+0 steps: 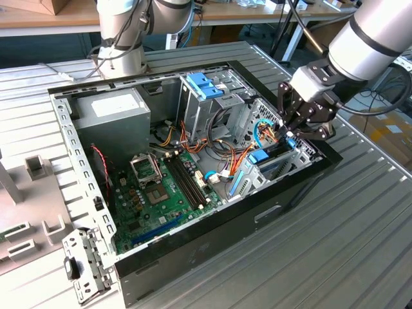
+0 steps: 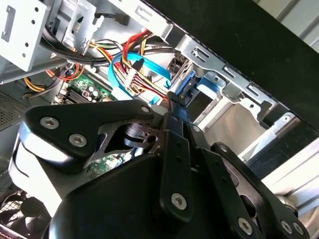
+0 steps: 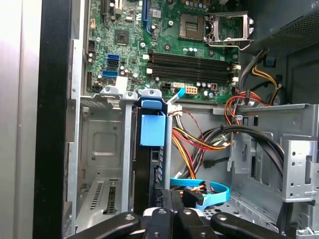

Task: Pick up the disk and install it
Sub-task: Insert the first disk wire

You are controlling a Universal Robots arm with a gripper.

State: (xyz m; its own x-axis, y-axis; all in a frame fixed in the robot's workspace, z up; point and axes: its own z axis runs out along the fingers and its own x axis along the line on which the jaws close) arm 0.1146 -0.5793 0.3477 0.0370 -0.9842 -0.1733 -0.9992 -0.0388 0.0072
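The disk (image 3: 149, 172) is one dark, flat slab standing on edge in the metal bay, under one bright blue latch (image 3: 152, 129), low in the middle of the first wrist view. The one gripper (image 1: 291, 133) sits at the exterior view's right side of the computer case (image 1: 283, 199), its fingers (image 3: 167, 219) close together and seemingly pinching the disk's edge. Many colored wires (image 3: 199, 144) crowd beside the bay, and one green board (image 3: 164, 45) lies farther in.

A ribbed grey metal table (image 1: 360, 244) fills most of the exterior view, its slats running diagonally. Beyond the table's far edge stands a wooden bench (image 1: 58, 19) with a cardboard box (image 1: 48, 5) on top (only its lower part in view). Dark cables (image 1: 283, 29) hang behind the table's far corner. Uneven light falls across the table.
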